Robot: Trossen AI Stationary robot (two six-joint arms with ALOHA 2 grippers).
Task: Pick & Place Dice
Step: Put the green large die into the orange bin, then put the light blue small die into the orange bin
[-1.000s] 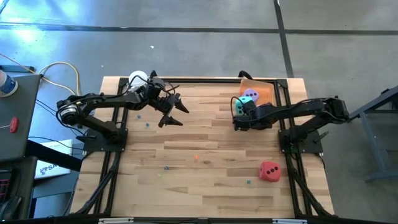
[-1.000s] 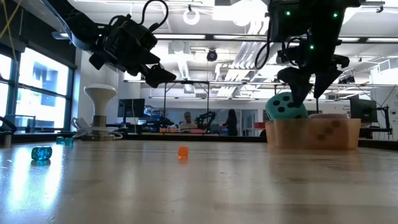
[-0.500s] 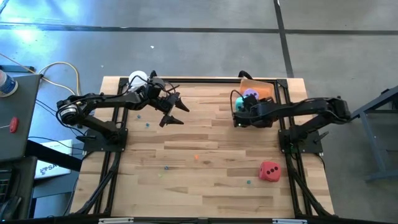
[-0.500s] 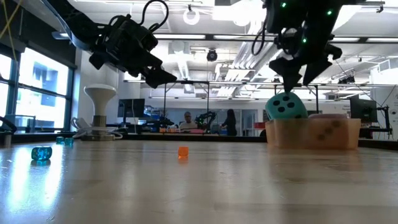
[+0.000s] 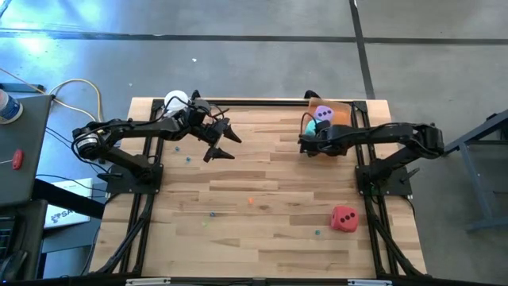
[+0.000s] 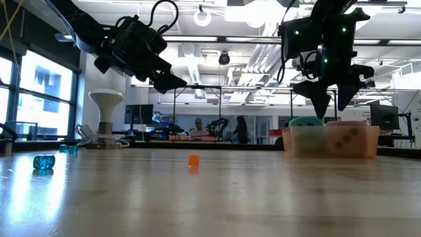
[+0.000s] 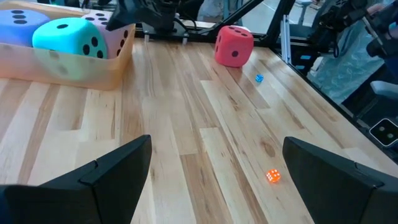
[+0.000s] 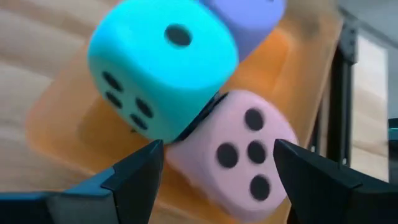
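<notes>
We are seeing right end effector [image 6: 327,99] hanging over orange tray [image 5: 340,116], fingers spread, gripping nothing. Mint die [image 8: 163,68], pink die [image 8: 239,146], purple die [image 5: 322,114] lying in tray, mint touching pink. Red die [image 5: 343,218] sitting on surface [image 5: 262,183], near right front. Left end effector [image 5: 222,143] hovering wide over far left, empty.

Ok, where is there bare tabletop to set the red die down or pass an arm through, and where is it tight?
Bare wood lies between the left gripper and the right gripper, and along the front edge left of the red die, apart from a few tiny beads. The orange tray is crowded with the green, pink and purple dice.
</notes>
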